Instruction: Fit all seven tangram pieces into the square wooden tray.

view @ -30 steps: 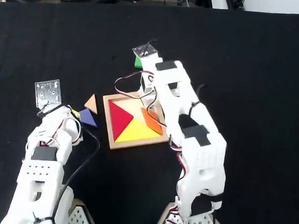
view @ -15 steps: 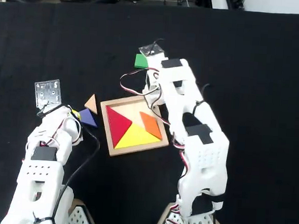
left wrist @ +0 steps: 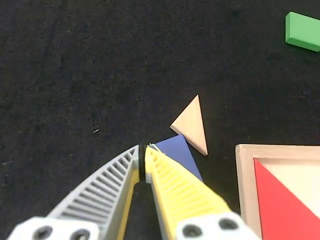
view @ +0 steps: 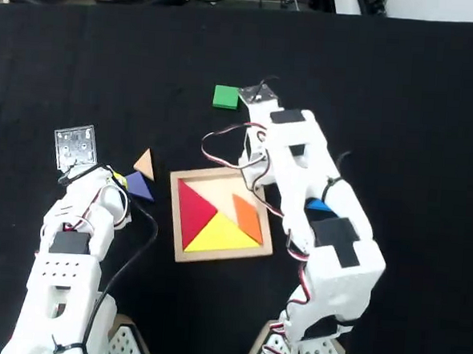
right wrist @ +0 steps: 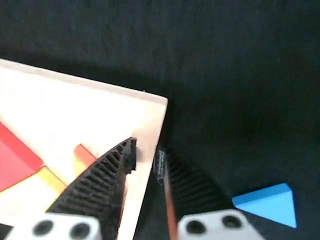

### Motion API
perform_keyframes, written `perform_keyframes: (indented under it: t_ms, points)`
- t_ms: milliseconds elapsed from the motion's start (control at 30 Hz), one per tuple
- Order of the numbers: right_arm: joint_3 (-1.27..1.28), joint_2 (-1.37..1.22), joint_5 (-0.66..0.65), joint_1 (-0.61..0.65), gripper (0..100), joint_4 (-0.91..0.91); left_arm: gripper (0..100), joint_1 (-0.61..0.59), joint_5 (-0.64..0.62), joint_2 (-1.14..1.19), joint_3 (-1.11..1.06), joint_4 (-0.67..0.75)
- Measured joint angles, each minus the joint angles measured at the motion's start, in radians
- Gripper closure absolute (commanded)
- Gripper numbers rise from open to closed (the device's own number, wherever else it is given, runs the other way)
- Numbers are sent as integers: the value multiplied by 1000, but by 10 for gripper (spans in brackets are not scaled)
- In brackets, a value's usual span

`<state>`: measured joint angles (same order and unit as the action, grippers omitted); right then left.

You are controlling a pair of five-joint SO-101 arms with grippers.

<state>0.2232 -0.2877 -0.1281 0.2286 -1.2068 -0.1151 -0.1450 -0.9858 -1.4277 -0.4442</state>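
Wooden tray (view: 174, 217) lies at the table (view: 401, 115) centre, partly filled. Right fingers (right wrist: 100, 185) pinch its right rim. Left fingers (left wrist: 175, 190) are pressed together, tips beside the navy triangle (left wrist: 175, 155) left of the tray.

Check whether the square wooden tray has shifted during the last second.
Yes: the square wooden tray slid down-right in the high view, away from the unmoved pale wooden triangle.
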Motion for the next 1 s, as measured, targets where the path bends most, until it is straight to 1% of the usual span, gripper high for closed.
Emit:
perform_keyframes:
  t_ms: [67, 100, 233, 333, 367, 433, 467, 500, 567, 667, 733, 833, 900, 933, 1000]
  points:
    - [20, 8, -2, 0, 750, -3, 970, 0, 0, 0, 0, 0]
    - [25, 12, -3, 2, 722, -5, 970, 0, 0, 0, 0, 0]
    - [26, 20, -15, 2, 726, -5, 970, 0, 0, 0, 0, 0]
    - [8, 25, -77, 2, 790, -18, 970, 0, 0, 0, 0, 0]
    - [-17, 35, -109, 2, 837, -43, 970, 0, 0, 0, 0, 0]
    - [-97, 72, -178, -26, 985, -104, 970, 0, 0, 0, 0, 0]
    - [-146, 89, -216, -51, 987, -130, 970, 0, 0, 0, 0, 0]
    - [-196, 103, -262, -74, 956, -141, 970, 0, 0, 0, 0, 0]
    - [-292, 106, -354, -118, 982, -124, 970, 0, 0, 0, 0, 0]
    - [-365, 66, -450, -163, 977, 2, 970, 0, 0, 0, 0, 5]
    - [-377, -9, -502, -166, 977, 143, 970, 0, 8, 0, -18, 32]
    - [-384, -143, -582, -164, 977, 388, 970, 0, 55, 0, -69, 94]
    - [-407, -221, -615, -163, 977, 503, 970, 0, 61, 0, -77, 115]
    - [-427, -253, -620, -157, 977, 522, 970, 0, 61, 0, -77, 120]
    - [-463, -293, -621, -133, 977, 497, 970, 0, 63, 0, -78, 126]
